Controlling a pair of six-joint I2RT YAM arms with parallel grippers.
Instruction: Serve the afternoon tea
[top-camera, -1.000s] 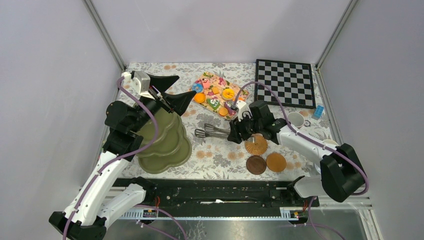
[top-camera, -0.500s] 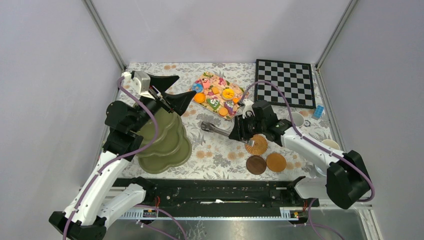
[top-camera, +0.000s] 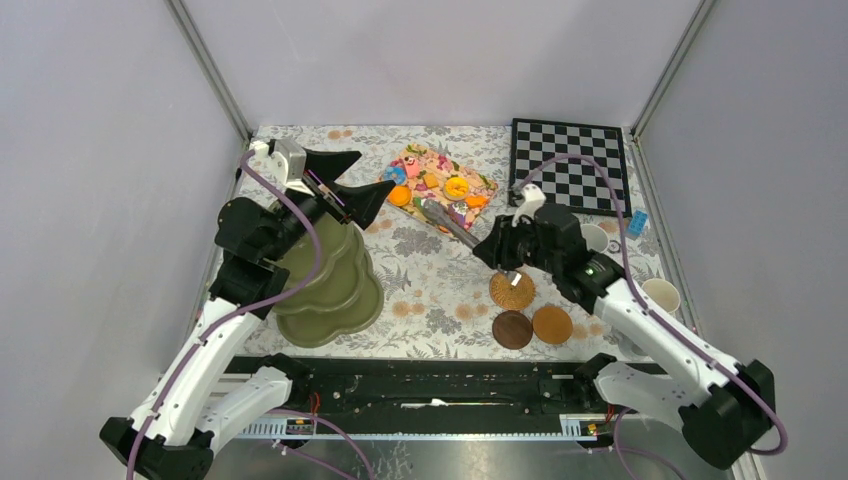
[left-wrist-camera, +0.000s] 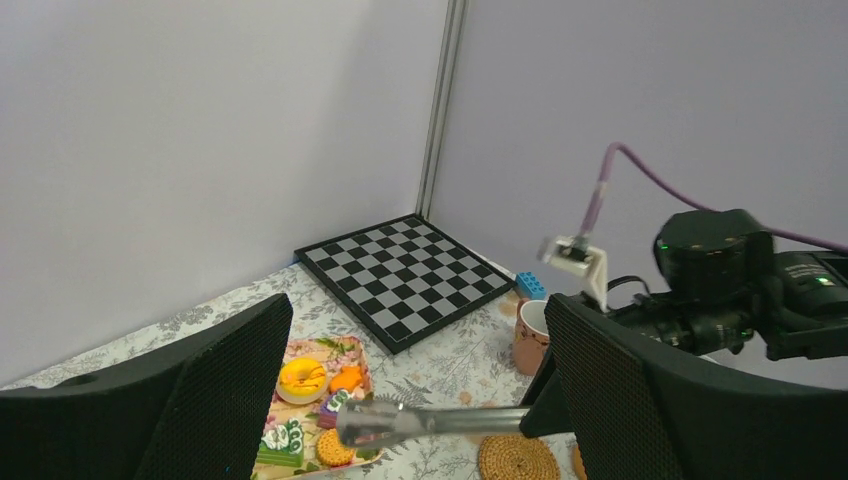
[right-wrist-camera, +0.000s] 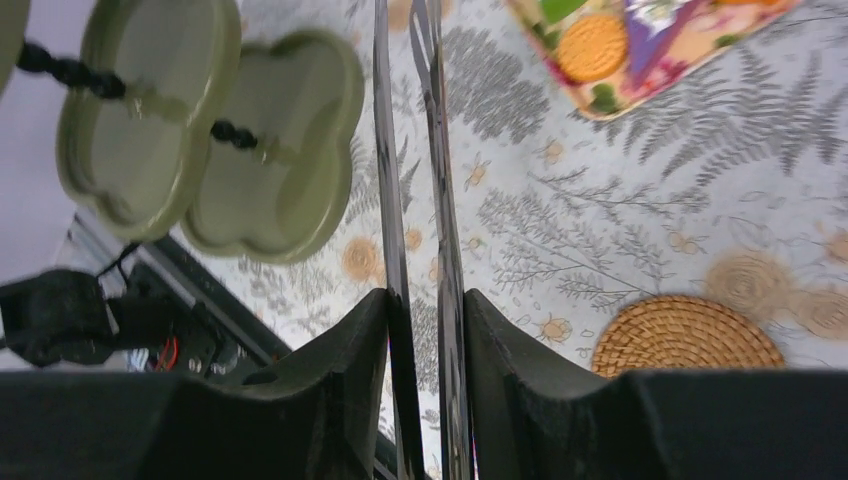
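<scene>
Right tool (right-wrist-camera: 427, 310) clamped the metal tongs (left-wrist-camera: 430, 421), tips toward the pastries (top-camera: 457, 187) at 11 o'clock.
Tong arms sat nearly together; the grip probably needed easing to straddle one.

On the table (top-camera: 430, 290), the tiered stand (top-camera: 325, 290) sits at the left. The tray (top-camera: 425, 153) of pastries (top-camera: 457, 187) lies behind centre, with the chessboard (top-camera: 570, 165) to its right. Three coasters (top-camera: 511, 290) cluster before the tray. The tongs (top-camera: 450, 222) hang over the tray's near edge. One mug (top-camera: 661, 295) stands right of the coasters, and a second mug (top-camera: 594, 238) seemingly stands before the chessboard.
</scene>
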